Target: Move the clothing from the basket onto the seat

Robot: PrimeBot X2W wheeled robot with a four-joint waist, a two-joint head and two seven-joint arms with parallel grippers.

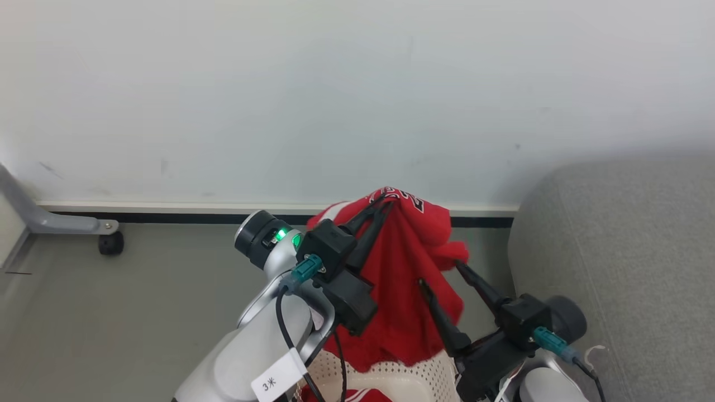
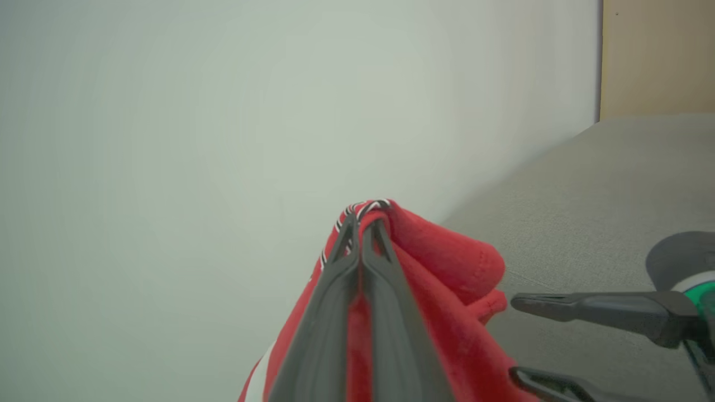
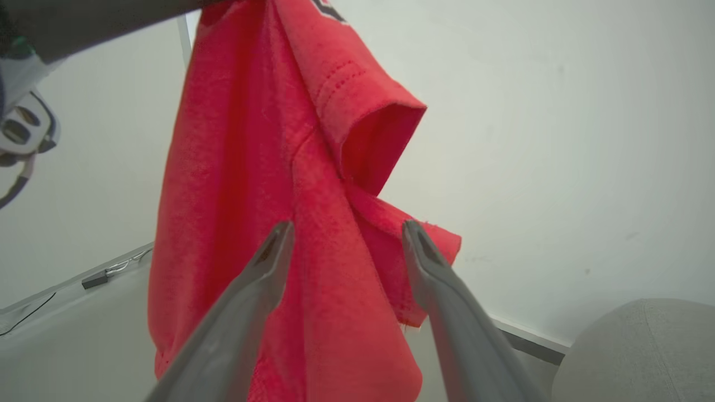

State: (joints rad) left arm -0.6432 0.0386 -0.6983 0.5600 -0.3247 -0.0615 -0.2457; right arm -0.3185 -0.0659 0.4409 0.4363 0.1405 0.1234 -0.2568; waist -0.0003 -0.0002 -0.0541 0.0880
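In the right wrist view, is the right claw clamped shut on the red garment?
No, the right claw stands open, its two fingers spread wide apart before the hanging red clothing.

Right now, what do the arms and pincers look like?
Silver-grey arms, black wrist blocks. Left pincer and right pincer: two long tapered dark fingers each. Teal plug with black cable per wrist. Left arm carries a green light and white tag.
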